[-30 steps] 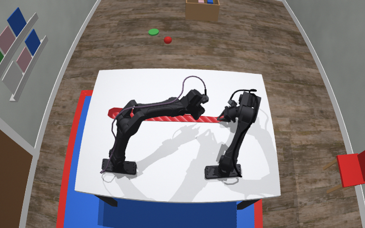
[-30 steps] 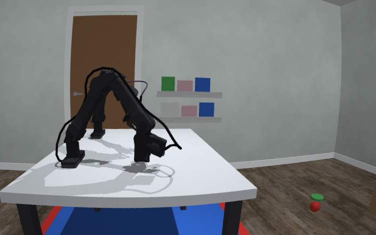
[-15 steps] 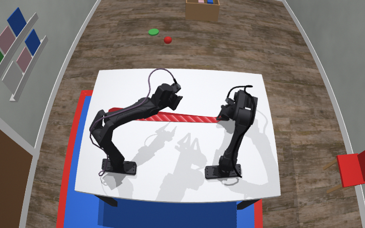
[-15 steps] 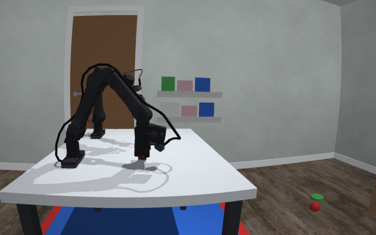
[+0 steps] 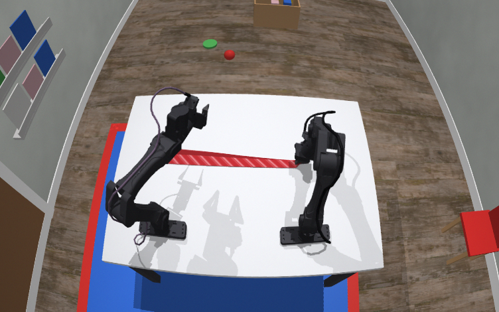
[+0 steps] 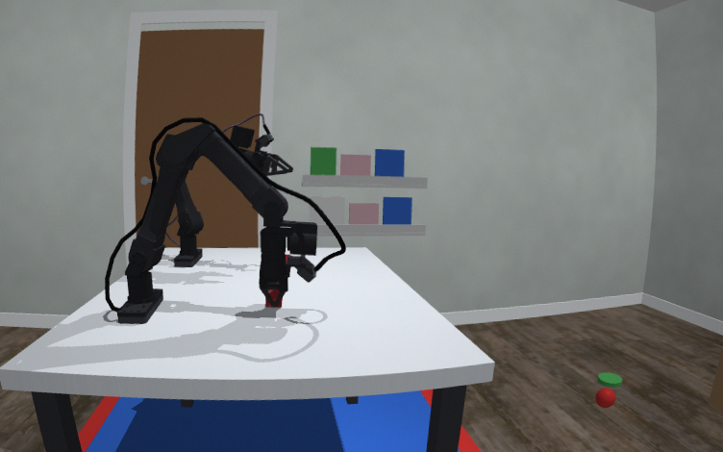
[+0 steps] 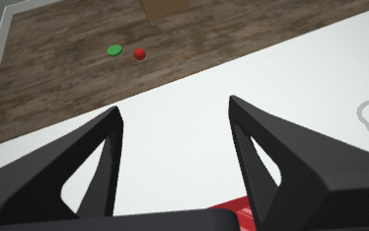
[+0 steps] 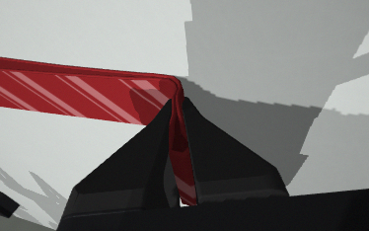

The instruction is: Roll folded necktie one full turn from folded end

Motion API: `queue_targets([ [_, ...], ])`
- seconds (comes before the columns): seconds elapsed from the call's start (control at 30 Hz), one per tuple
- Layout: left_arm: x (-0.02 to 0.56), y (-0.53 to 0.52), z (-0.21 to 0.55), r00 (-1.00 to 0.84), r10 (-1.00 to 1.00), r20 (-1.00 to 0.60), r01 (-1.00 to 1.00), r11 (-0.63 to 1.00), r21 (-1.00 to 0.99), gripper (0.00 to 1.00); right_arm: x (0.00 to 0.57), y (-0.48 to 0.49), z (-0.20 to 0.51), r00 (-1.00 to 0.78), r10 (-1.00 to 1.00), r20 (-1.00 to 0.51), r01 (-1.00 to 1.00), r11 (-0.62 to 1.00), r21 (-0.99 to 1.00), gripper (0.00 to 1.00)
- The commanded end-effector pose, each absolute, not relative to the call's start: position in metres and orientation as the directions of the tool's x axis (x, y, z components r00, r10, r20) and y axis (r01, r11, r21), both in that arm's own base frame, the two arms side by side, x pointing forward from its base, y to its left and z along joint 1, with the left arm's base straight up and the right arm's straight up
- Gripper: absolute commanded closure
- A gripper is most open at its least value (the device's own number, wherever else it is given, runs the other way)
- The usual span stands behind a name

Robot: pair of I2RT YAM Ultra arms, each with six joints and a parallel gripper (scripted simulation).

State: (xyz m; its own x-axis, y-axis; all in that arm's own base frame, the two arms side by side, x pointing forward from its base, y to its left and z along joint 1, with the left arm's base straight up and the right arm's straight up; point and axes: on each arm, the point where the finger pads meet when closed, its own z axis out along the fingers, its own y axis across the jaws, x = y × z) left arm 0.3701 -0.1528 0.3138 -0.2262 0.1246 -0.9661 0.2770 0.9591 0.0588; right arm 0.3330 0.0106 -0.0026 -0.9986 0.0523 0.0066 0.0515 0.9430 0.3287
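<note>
White table (image 5: 243, 123) (image 6: 409, 342) (image 7: 177, 148) (image 8: 103, 30), right gripper (image 5: 298, 162) (image 6: 273, 303) (image 8: 178, 101) down, apparently pinching necktie (image 5: 235, 160) (image 6: 273, 295) (image 7: 246, 220) (image 8: 78, 96)

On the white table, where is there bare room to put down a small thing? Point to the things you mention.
Bare: the strip of white table (image 5: 251, 119) (image 6: 386, 337) (image 7: 177, 173) beyond the necktie (image 5: 235, 160) (image 8: 78, 94), between both arms. Crowded: the necktie's right end, pinched by the right tool (image 5: 300, 160) (image 6: 273, 297) (image 8: 179, 106).

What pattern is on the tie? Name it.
Light diagonal stripes on red, clearest in the right wrist view: tie.

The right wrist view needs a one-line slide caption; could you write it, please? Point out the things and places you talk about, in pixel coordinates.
The right jaws, shut on the red striped necktie (image 8: 98, 99), pinch it where it bends.
</note>
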Motion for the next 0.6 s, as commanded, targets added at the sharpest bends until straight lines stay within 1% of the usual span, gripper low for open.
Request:
queue_targets([
  [0.0, 0.371, -0.116, 0.344, -0.159, 0.082, -0.984, 0.220, 0.974, 0.046, 0.29, 0.339, 0.004, 0.002, -0.997, 0.074, -0.037, 0.066, 0.979, 0.193, 0.94],
  [0.1, 0.374, -0.087, 0.364, -0.118, 0.048, -0.992, 0.164, 0.986, 0.028, 0.24, 0.339, 0.005, 0.003, -0.997, 0.074, -0.037, 0.069, 0.991, 0.116, 0.94],
  [0.17, 0.374, -0.087, 0.364, -0.118, 0.048, -0.992, 0.164, 0.986, 0.028, 0.24, 0.339, 0.005, 0.003, -0.997, 0.074, -0.037, 0.069, 0.991, 0.116, 0.94],
  [0.37, 0.380, -0.040, 0.395, -0.050, -0.002, -0.999, 0.074, 0.997, -0.006, 0.15, 0.339, 0.005, 0.004, -0.997, 0.074, -0.038, 0.075, 0.996, -0.037, 0.94],
  [0.57, 0.383, -0.014, 0.413, -0.009, -0.027, -1.000, 0.025, 0.999, -0.028, 0.05, 0.339, 0.006, 0.007, -0.997, 0.074, -0.037, 0.079, 0.980, -0.184, 0.94],
])
